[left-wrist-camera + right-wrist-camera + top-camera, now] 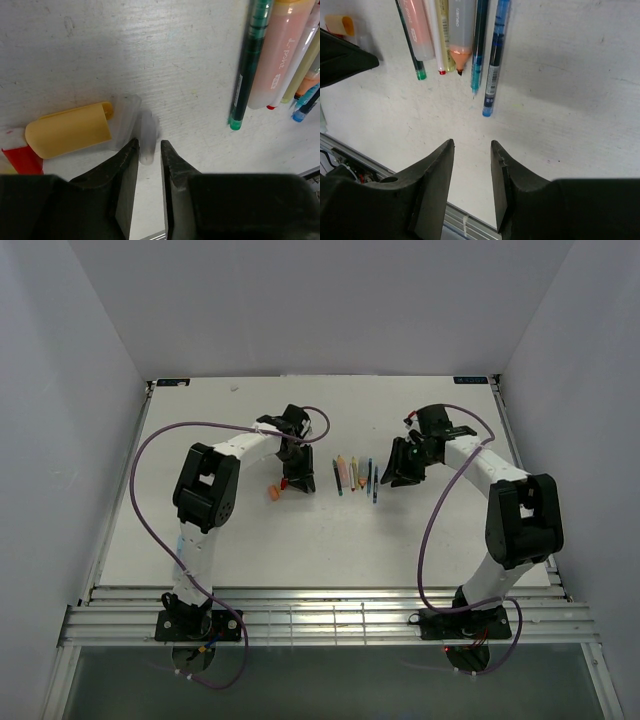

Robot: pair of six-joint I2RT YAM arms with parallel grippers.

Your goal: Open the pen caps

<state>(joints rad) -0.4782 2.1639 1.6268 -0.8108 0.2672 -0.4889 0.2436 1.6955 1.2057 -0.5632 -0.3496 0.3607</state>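
Observation:
Several uncapped pens lie side by side at the table's middle (pixel 355 475). In the right wrist view they are a green pen (pixel 413 45), a pink highlighter (pixel 418 30), an orange-tipped highlighter (pixel 459 37), a teal pen (pixel 479 45) and a blue pen (pixel 495 55). Loose pen caps lie left of them: a yellow cap (pixel 70 130), a red cap (pixel 20 161) and a clear cap (pixel 125 122). My left gripper (pixel 148 146) is slightly open over the table. A second clear cap (pixel 148 132), blurred, lies just at its tips. My right gripper (pixel 472 145) is open and empty, short of the pen tips.
The caps show as an orange-and-red cluster (pixel 276 489) beside the left gripper (pixel 292 478) in the top view. The right gripper (pixel 400 468) hovers right of the pens. Metal rails (pixel 330 615) run along the table's near edge, and grey walls stand on three sides.

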